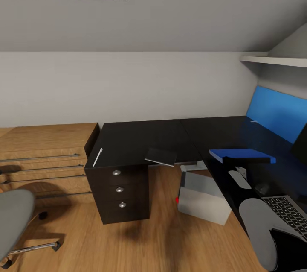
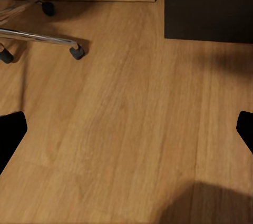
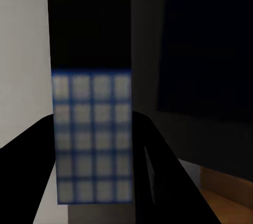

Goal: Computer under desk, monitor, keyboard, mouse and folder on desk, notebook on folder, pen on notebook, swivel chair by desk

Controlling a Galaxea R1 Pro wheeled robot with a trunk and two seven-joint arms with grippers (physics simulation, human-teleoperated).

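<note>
The blue folder (image 1: 241, 154) lies flat just over the right wing of the black desk (image 1: 140, 139), with my right gripper (image 1: 239, 162) shut on its near edge. In the right wrist view a blurred slab with blue edges (image 3: 92, 134) sits between the dark fingers (image 3: 158, 150). Nearer me are the small dark mouse (image 1: 262, 188) and the keyboard (image 1: 288, 214). The monitor (image 1: 301, 144) shows at the right edge. The dark notebook (image 1: 160, 156) and the thin pen (image 1: 97, 156) lie on the desk's left part. The pale computer (image 1: 204, 197) stands on the floor by the desk. My left gripper (image 2: 126, 134) is open over bare floor.
The grey swivel chair (image 1: 15, 216) stands at the lower left, its chrome leg and castor (image 2: 76, 51) close to my left gripper. A light oak low cabinet (image 1: 42, 152) adjoins the desk's drawer unit (image 1: 120, 188). A blue wall panel (image 1: 277, 112) hangs behind the desk.
</note>
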